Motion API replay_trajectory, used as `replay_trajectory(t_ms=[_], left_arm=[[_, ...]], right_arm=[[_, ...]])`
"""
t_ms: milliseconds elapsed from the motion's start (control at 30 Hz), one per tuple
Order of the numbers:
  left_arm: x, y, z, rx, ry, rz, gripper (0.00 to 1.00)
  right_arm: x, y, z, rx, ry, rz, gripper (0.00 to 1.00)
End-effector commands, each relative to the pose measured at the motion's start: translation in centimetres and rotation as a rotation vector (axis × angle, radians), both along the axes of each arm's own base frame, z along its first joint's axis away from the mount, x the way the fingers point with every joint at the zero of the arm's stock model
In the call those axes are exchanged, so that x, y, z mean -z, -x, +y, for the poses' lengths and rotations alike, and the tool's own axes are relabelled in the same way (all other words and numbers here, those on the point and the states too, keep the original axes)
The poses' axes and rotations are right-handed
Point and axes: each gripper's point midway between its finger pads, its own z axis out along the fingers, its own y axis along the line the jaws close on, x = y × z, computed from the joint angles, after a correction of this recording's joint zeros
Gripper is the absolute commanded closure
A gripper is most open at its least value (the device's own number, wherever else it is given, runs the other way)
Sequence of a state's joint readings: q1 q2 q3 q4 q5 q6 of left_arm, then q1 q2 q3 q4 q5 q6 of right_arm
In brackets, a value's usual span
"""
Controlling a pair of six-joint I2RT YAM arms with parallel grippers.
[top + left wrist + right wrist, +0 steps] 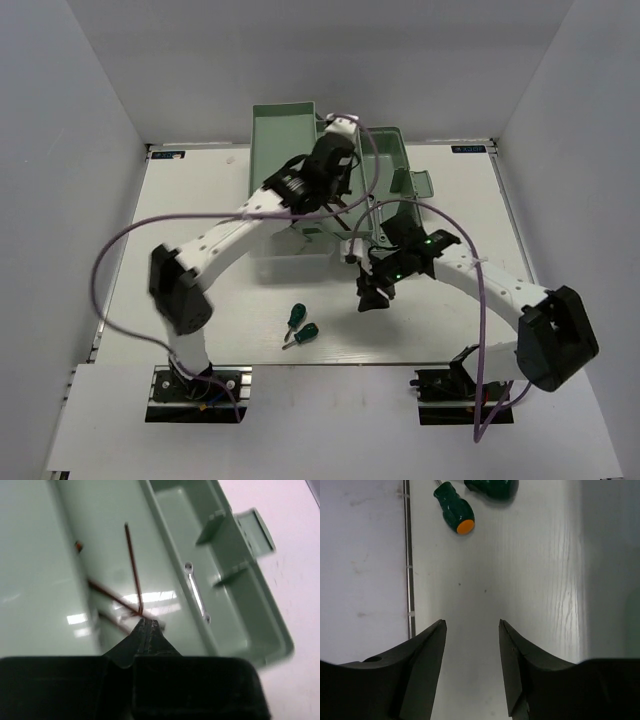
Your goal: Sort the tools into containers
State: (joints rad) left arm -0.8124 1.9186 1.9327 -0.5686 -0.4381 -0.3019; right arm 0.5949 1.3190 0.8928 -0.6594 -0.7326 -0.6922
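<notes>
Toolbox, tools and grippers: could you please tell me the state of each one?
Toolbox, open, trays spread.
Left gripper, shut, empty, above the toolbox.
Hex keys, lying in the toolbox.
Wrench, lying flat in a compartment.
Screwdrivers, lying on the table, unsorted.
Right gripper, open, empty, above the table.
</notes>
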Motion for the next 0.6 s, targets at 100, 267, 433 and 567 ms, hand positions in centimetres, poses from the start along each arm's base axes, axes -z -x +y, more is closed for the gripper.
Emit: replay_trajectory(t_ms=[100,267,433,567], left_arm=[[-9.8,11.8,8.1,0.142,0.216,-0.128,0.79],[-0.2,19.5,16.4,0.036,0.128,0.124,0.35],[6.4,24.9,21.4,-0.06,0.156,0.267,0.31],[7.6,26.9,23.7,-0.12,0.211,0.285,0.31]], right_arm=[[1.9,0.5,3.7,-0.225,-0.022,-0.165,0.47],[4.0,2.1,6.4,-0.444,-0.005,-0.294,0.3],[5.7,1.9,9.5,-0.491,0.072,-0.337,0.21],[7.0,1.5,11.3,-0.467,0.149,-0.361,0.21]])
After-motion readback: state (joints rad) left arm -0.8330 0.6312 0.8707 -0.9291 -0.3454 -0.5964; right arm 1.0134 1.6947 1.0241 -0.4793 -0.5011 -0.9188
